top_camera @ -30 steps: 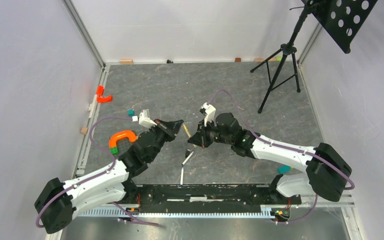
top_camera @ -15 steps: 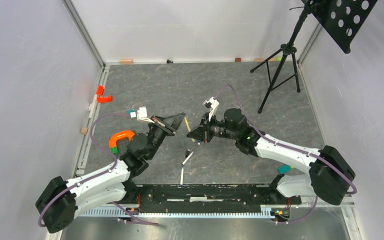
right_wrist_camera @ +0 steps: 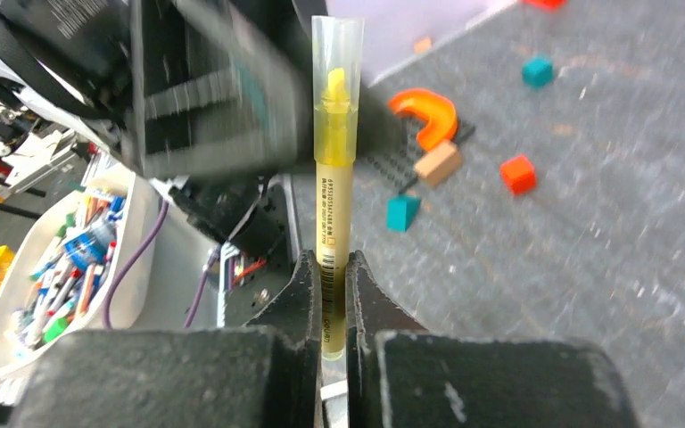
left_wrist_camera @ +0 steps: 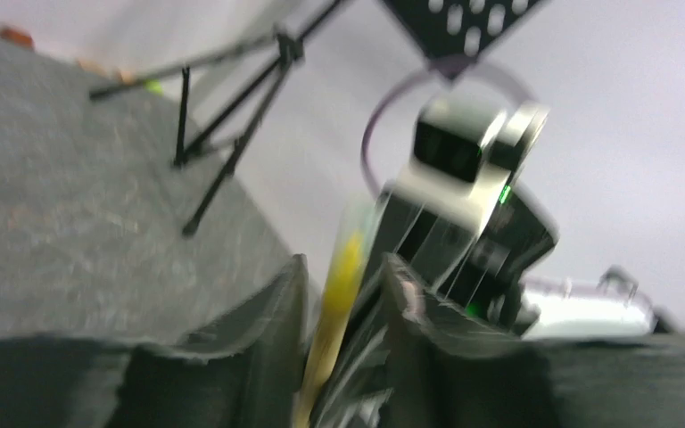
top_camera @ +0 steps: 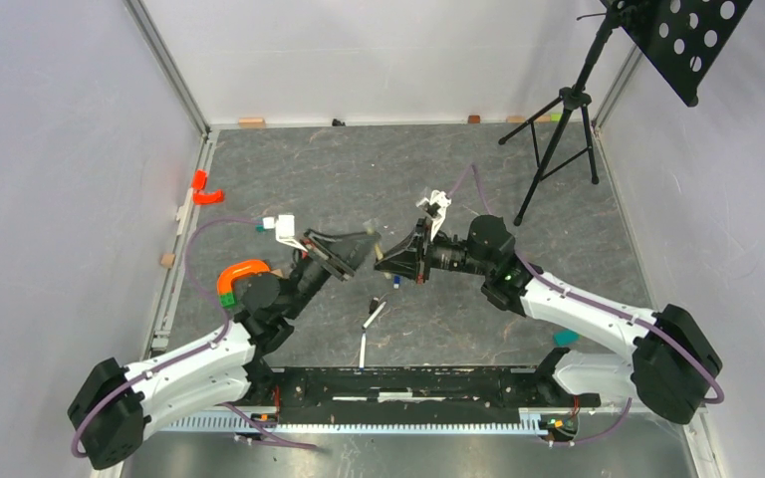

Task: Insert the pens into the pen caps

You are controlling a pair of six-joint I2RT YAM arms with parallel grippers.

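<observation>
My right gripper (right_wrist_camera: 333, 264) is clamped tight on the lower barrel of the yellow-olive plastic highlighter pen (right_wrist_camera: 333, 192), held above the middle of the grey stone-patterned table (top_camera: 359, 169). The pen's tip sits inside a clear tubular plastic cap (right_wrist_camera: 337, 53), and my left gripper (left_wrist_camera: 345, 266) stands narrowly parted around that capped end, blur hiding any contact. I judge this pen's capping all but done, so next I must draw the left gripper straight back without dragging the cap, then turn to the two white-barrelled pens (top_camera: 373, 317) lying nearer me.
</observation>
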